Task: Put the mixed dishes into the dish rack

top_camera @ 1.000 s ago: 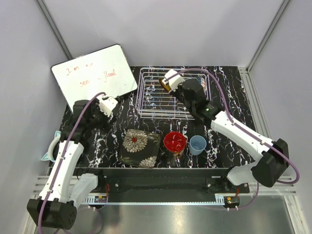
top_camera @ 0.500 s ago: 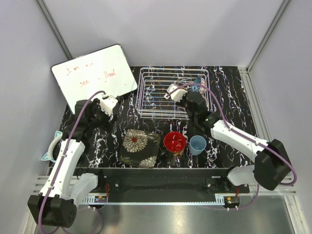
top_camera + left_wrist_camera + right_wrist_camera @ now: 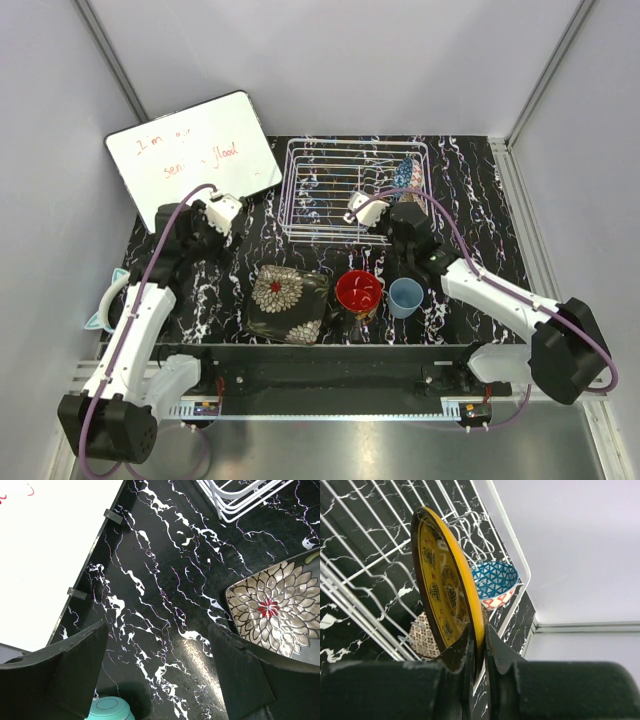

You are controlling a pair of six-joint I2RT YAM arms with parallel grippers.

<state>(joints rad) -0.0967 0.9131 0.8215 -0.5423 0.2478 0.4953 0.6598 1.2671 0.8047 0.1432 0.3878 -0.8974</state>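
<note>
My right gripper [image 3: 372, 208] is shut on the rim of the yellow-and-dark plate [image 3: 447, 580] and holds it upright on edge inside the white wire dish rack [image 3: 330, 195], among its wires [image 3: 370, 555]. The blue patterned bowl [image 3: 494, 582] sits in the rack's far right corner [image 3: 404, 172], with a brown patterned piece [image 3: 422, 635] below the plate. The floral dish [image 3: 288, 302], red bowl [image 3: 358, 290] and pale blue cup [image 3: 405, 297] stand on the table near the front. My left gripper [image 3: 160, 665] is open and empty above the table, left of the floral dish [image 3: 275, 605].
The white writing board [image 3: 195, 150] leans at the back left. Teal headphones [image 3: 105, 300] lie at the left edge and show under my left gripper [image 3: 107, 710]. A dark mug partly shows under the red bowl [image 3: 362, 316]. The rack's corner [image 3: 240, 500] is ahead of my left gripper.
My right gripper has carried the yellow plate from the rack's middle toward its near right side and lower among the wires. The left arm has shifted slightly.
</note>
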